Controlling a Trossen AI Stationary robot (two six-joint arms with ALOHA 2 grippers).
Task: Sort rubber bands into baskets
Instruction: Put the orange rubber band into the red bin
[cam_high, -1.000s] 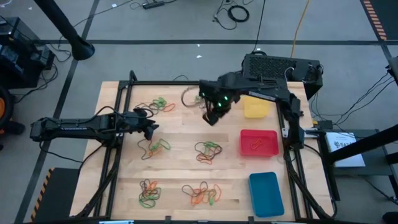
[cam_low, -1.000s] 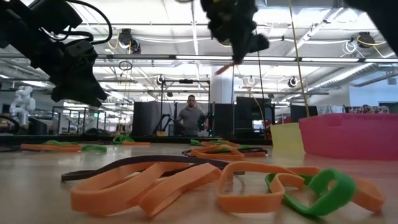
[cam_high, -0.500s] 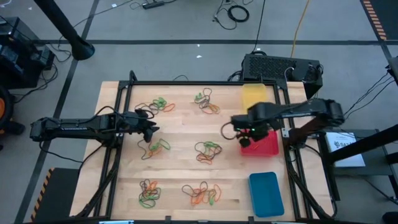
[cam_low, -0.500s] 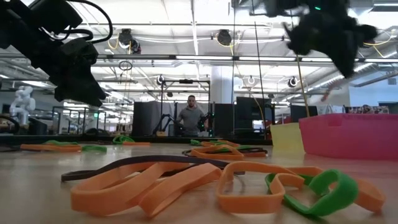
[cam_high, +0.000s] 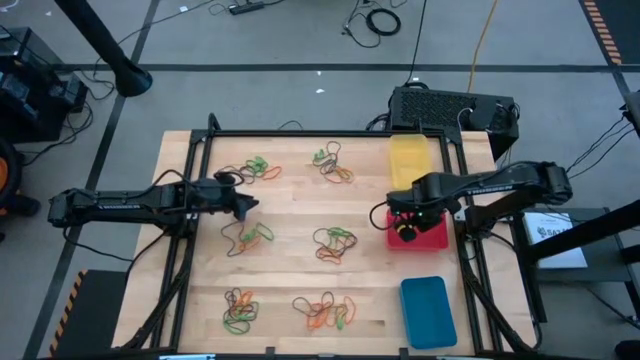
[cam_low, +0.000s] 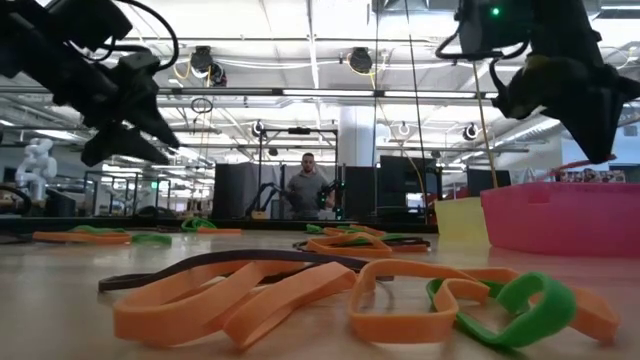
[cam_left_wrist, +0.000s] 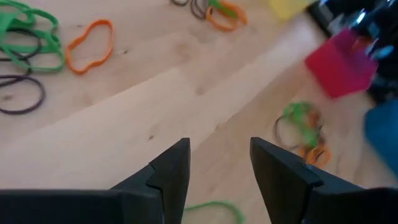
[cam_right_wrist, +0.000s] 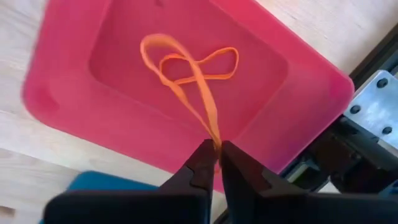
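Right claw pinching one orange band over red basket, seemingly another inside, left claw spread.

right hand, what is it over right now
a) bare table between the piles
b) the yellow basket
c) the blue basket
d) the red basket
d: the right hand pinches an orange rubber band that dangles over the red basket, where another orange band already lies; the high view also puts that hand at the red basket's edge.
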